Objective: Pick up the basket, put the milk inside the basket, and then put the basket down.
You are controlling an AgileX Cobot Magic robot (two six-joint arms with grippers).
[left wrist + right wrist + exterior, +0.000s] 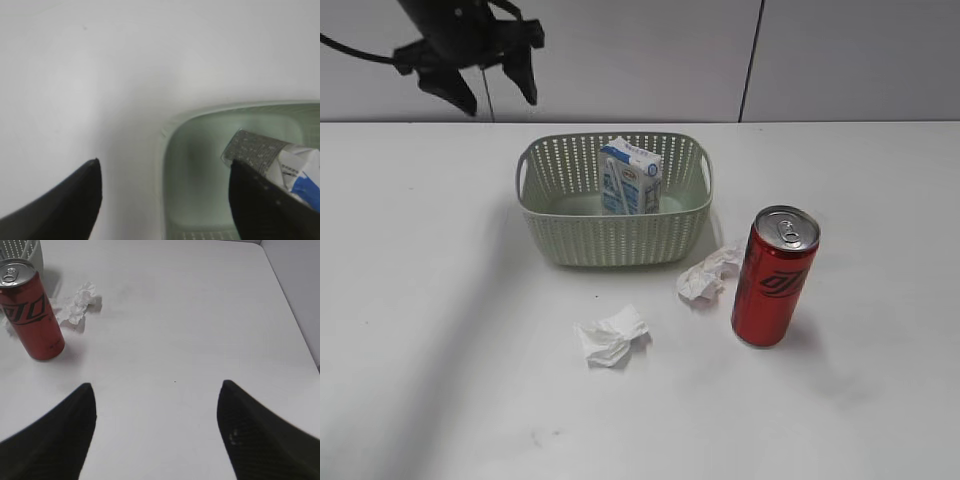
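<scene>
Broad white matte table (440,330), bearing everything below. Pale sage-green plastic basket (613,240) with slotted walls and two cut-out handles, resting flat on that table, below and to the right of the black left gripper (498,88), which hangs high above the far left of the scene with fingers spread and nothing between them. Seen from the left wrist, basket rim (167,145) curving between the two dark fingertips (75,200), the gripper's gap (165,182) sitting over the basket's corner. Black right gripper (155,410), likewise spread and empty, out of sight in the exterior view. Tall red aluminium soda can (31,310) upright, ahead and to the left of the right gripper. Small white-and-blue rectangular milk carton (630,178) inside the basket, upright, leaning slightly; its top (280,162) well below and to the right of the left gripper. Two crumpled white paper tissues: one (610,338) in front of the basket, one (77,305) just beside the can.
</scene>
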